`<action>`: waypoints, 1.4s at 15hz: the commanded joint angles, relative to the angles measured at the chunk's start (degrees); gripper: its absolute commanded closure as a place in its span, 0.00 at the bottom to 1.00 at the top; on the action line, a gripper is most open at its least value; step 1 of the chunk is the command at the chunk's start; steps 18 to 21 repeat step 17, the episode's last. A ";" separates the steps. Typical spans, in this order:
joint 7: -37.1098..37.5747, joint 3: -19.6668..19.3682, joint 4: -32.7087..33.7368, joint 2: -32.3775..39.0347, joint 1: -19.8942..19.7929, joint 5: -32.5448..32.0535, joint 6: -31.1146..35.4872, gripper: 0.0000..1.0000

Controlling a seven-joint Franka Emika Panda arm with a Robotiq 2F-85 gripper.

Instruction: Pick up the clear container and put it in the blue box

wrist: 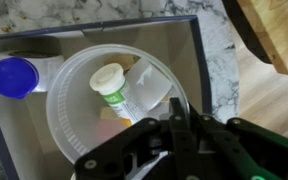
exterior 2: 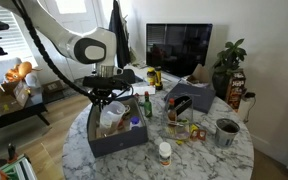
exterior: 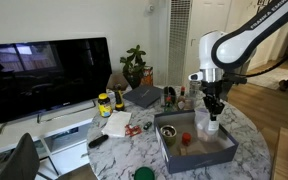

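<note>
The clear container (wrist: pixel 76 105) is a round see-through tub. My gripper (wrist: pixel 174 125) is shut on its rim at the near right side and holds it over the blue box (wrist: pixel 198 60). In the tub I see a white bottle with a green label (wrist: pixel 111 85). In both exterior views the gripper (exterior: pixel 212 106) (exterior 2: pixel 109 100) points straight down with the container (exterior: pixel 212 125) (exterior 2: pixel 111 121) hanging at the box (exterior: pixel 199 158) (exterior 2: pixel 119 146). Whether the tub touches the floor I cannot tell.
A blue-capped item (wrist: pixel 12 77) lies in the box's left part, and a red thing (exterior: pixel 187 138) sits inside too. Dark bottles (exterior 2: pixel 147 108), a grey bowl (exterior 2: pixel 227 130) and a white bottle (exterior 2: pixel 164 152) crowd the round marble table. A TV (exterior: pixel 46 75) and a plant stand behind.
</note>
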 commanded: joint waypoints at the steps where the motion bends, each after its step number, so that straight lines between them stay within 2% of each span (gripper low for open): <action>1: 0.36 1.59 0.95 5.29 -3.32 -0.82 4.41 0.99; 3: 1.89 1.79 1.45 6.58 -4.74 -2.75 2.18 0.99; 4: 2.37 1.97 1.17 6.60 -5.21 -3.48 1.56 0.70; 5: 2.24 2.16 0.96 6.68 -5.65 -3.90 0.70 0.69; 7: -1.23 2.99 0.76 4.54 -6.36 -1.04 -5.24 0.56; 9: -5.17 3.42 0.03 -0.93 -6.92 2.59 -12.70 0.40; 11: -8.62 2.05 -0.72 -8.15 -7.73 6.41 -18.67 0.25; 14: -15.02 -2.93 0.21 -15.68 -9.58 10.34 -26.51 0.03; 15: -17.29 -5.38 1.42 -17.13 -10.59 10.88 -30.13 0.00; 16: -12.28 -2.15 2.12 -12.37 -8.52 8.48 -25.94 0.13; 17: -14.14 -3.96 2.45 -14.72 -9.45 8.92 -28.45 0.05; 21: -14.14 -3.96 2.45 -14.72 -9.45 8.92 -28.45 0.05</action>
